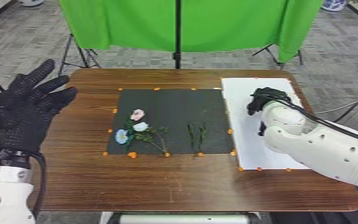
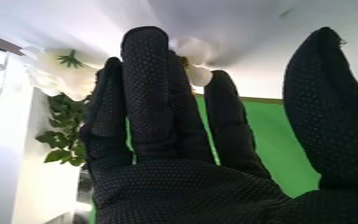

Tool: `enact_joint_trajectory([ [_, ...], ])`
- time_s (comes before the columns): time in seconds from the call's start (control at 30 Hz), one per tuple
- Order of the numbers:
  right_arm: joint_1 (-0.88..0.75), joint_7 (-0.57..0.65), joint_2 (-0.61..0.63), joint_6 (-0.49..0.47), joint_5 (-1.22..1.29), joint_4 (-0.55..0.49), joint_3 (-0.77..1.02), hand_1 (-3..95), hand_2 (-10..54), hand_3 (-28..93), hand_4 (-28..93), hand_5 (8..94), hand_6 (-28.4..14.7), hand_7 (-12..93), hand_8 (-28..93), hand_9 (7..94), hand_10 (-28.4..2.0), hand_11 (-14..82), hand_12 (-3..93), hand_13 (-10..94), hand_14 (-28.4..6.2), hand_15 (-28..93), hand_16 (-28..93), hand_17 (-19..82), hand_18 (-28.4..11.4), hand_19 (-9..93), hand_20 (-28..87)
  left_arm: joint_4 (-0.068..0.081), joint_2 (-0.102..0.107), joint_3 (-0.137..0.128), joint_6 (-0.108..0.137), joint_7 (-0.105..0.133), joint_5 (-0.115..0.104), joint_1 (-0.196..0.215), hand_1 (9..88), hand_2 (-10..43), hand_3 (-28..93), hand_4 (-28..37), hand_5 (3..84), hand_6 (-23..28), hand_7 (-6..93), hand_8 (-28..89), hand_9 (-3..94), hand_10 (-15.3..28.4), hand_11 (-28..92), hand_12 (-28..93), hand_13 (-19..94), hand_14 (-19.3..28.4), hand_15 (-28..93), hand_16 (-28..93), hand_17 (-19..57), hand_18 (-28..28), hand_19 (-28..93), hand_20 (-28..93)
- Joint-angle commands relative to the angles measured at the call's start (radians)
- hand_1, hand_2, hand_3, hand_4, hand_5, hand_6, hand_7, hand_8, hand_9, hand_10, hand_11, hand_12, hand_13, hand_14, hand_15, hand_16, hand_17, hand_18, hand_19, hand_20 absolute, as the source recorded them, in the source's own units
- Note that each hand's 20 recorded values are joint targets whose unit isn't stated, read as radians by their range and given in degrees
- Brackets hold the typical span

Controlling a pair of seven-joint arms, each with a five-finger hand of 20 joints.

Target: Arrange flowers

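I hold my black-gloved right hand (image 1: 266,96) wide over the white rectangular board (image 1: 248,130). Pink, white and pale-blue flowers (image 1: 141,127) with green stems lie on the black mat (image 1: 175,107).

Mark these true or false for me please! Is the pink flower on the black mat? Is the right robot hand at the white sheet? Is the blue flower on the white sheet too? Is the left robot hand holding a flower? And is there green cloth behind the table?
1. The pink flower lies on the black mat. True.
2. The right hand is over the white sheet. True.
3. The blue flower lies on the white sheet. False: the blue flower is on the black mat.
4. The left hand holds a flower. False: the left hand is empty.
5. Green cloth hangs beyond the table. True.
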Motion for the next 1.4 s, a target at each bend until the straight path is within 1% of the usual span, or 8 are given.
enact_joint_trajectory([
  [0.03, 0.014, -0.003, -0.005, 0.024, -0.026, 0.013, -0.026, 34.5, -9.5, 84, -28, 50.5, -0.6, 18, -14, 57.1, -15.1, 20.7, 14.9, 56, -11.5, 69, 9, 21, -21.6, 83, 32, 0.010, -0.003, 0.017, -0.005, -0.006, 0.000, -0.005, 20.6, 9.7, 76, -28.3, 34.5, 9.3, 12.6, -8, 30.1, 20.1, 28, 11, 25, 28.4, 62, -13, -5.4, 26.7, 67, 18],
  [0.23, 0.024, 0.012, 0.005, 0.133, -0.092, 0.010, -0.093, 43.5, -9.5, 81, -28, 62.6, 0.4, 26, -11, 67.0, -10.5, 22.8, 14.9, 63, -7.1, 62, 18, 24, -19.8, 84, 29, 0.010, -0.004, 0.022, -0.004, -0.007, -0.002, -0.004, 20.5, 9.8, 76, -28.3, 34.7, 9.4, 12.6, -8, 30.1, 20.1, 28, 11, 25, 28.4, 62, -13, -5.4, 26.7, 67, 18],
  [0.33, 0.039, 0.024, 0.011, 0.204, -0.142, 0.015, -0.137, 52.3, -9.5, 76, -28, 67.0, 0.9, 35, -8, 76.8, -8.2, 12.9, 26.4, 67, -2.8, 56, 26, 27, -18.9, 85, 27, 0.012, -0.009, 0.024, -0.008, -0.010, -0.001, -0.005, 20.6, 9.8, 76, -28.3, 34.7, 9.4, 12.6, -8, 30.1, 20.1, 28, 11, 25, 28.4, 62, -13, -5.5, 26.7, 67, 18],
  [0.43, 0.047, 0.028, 0.019, 0.255, -0.166, 0.008, -0.151, 56.5, -9.5, 75, -28, 72.8, 2.2, 40, -6, 85.5, -6.2, 11.0, 32.9, 74, -0.3, 54, 29, 30, -19.1, 87, 27, 0.012, -0.006, 0.024, -0.006, -0.009, 0.001, -0.006, 20.6, 9.8, 76, -28.3, 34.7, 9.4, 12.6, -8, 30.1, 20.1, 28, 11, 25, 28.4, 62, -13, -5.5, 26.8, 66, 18],
  [0.67, 0.166, 0.037, 0.063, 0.386, -0.221, -0.044, -0.249, 57.1, -9.5, 77, -28, 76.7, 1.9, 38, -4, 88.8, -5.0, 10.9, 34.7, 77, 0.4, 53, 30, 32, -20.0, 89, 28, 0.007, -0.007, 0.024, 0.002, -0.011, -0.003, -0.003, 20.5, 9.8, 76, -28.3, 34.7, 9.4, 12.7, -8, 30.1, 20.1, 28, 11, 25, 28.4, 62, -13, -5.5, 26.7, 66, 18],
  [0.97, 0.291, -0.076, 0.043, 0.493, -0.254, -0.170, -0.285, 57.0, -9.5, 78, -28, 77.4, 2.0, 38, -4, 89.3, -4.9, 11.1, 35.5, 78, 0.6, 54, 31, 31, -20.0, 89, 28, -0.015, 0.022, -0.002, 0.001, 0.011, 0.001, 0.008, 20.5, 9.8, 76, -28.3, 34.7, 9.4, 12.6, -8, 30.1, 20.1, 28, 11, 25, 28.4, 62, -13, -5.4, 26.8, 67, 18],
  [1.17, 0.310, -0.139, -0.072, 0.481, -0.239, -0.208, -0.282, 56.6, -9.5, 78, -28, 77.1, 2.2, 38, -4, 89.3, -4.7, 11.1, 35.9, 77, 0.8, 54, 32, 30, -20.0, 88, 29, -0.002, 0.050, 0.012, -0.007, -0.009, 0.004, -0.066, 20.4, 9.8, 76, -28.3, 34.6, 9.3, 12.5, -8, 30.1, 20.2, 28, 11, 25, 28.4, 62, -13, -5.5, 26.8, 67, 18],
  [1.4, 0.286, -0.199, -0.192, 0.433, -0.186, -0.215, -0.298, 56.2, -9.5, 78, -28, 76.8, 2.2, 39, -4, 89.4, -4.5, 11.0, 35.9, 77, 0.7, 54, 32, 29, -19.7, 87, 30, 0.007, 0.052, 0.025, -0.011, -0.017, 0.007, -0.108, 20.2, 9.8, 76, -28.3, 34.4, 9.2, 12.5, -8, 29.9, 20.1, 28, 11, 25, 28.4, 62, -13, -5.5, 26.9, 66, 18],
])
